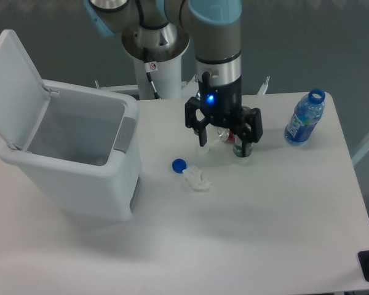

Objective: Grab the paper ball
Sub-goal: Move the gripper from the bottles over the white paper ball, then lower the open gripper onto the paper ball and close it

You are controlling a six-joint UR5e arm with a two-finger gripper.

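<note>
The paper ball [197, 179] is a small white crumpled wad lying on the white table, just right of a round blue bottle cap [179, 165]. My gripper [224, 145] hangs open and empty above the table, up and to the right of the paper ball, with its black fingers [202, 131] spread wide. It is not touching the paper ball.
A red can [228, 135] and a small dark glass bottle [242, 149] sit right behind the gripper, partly hidden by it. A blue water bottle [304, 118] stands at the far right. An open white bin [74, 153] stands at the left.
</note>
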